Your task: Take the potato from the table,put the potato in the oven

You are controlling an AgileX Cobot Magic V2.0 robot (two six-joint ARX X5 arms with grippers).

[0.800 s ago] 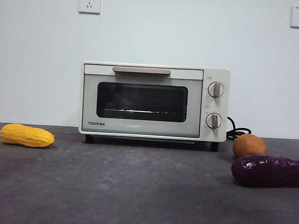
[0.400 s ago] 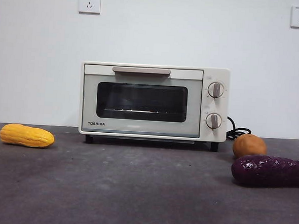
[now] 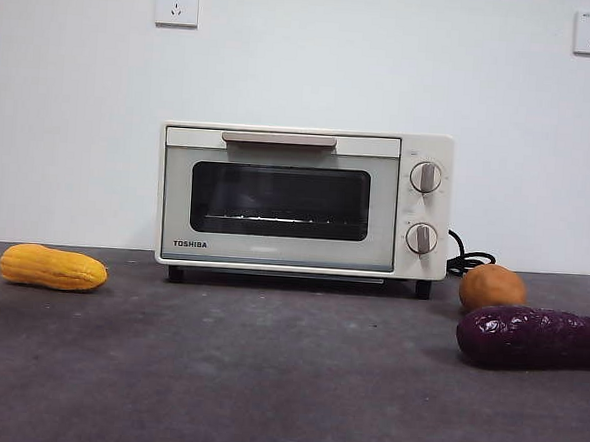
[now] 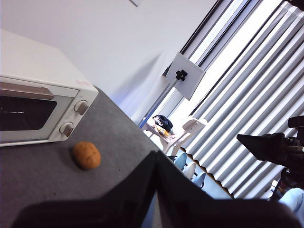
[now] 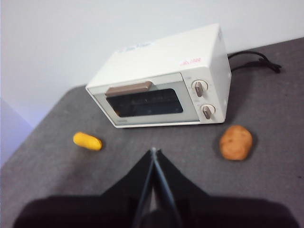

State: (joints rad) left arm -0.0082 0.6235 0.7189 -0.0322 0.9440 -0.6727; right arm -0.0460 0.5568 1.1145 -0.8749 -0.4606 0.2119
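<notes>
Table [image 3: 265,380]: we see a wide, mottled dark grey surface carrying everything in the scene.
Oven [image 3: 304,200]: it stands at the back of the table against the white wall, door shut, bar handle along the top of the door, two knobs on its right side.
Purple vegetable [image 3: 530,338]: it lies long-ways across the front view, nearer the camera than the potato and just in front of it.
Corn cob [image 3: 52,267]: it lies well apart on the far side of the oven from the potato.
Potato [image 3: 491,287]: it sits on the table just off the oven's knob-side corner, near the black power cord [image 3: 468,260]; it is roundish, so we see no long axis that would fix a grasp direction.
Right gripper [image 5: 153,154]: its fingers are pressed together to a point, holding nothing; in the right wrist view the potato [image 5: 236,142] lies ahead of and to one side of the fingertips, near, with bare table between.
Left gripper [image 4: 156,156]: fingers likewise closed and empty; the potato [image 4: 87,155] shows further off.
Key relation: we judge the right arm better placed; its fingers must open before they can close on the potato.
Change from earlier: none that we can see; oven, potato, corn and purple vegetable lie just as they did a second ago, and neither arm enters the front view.
</notes>
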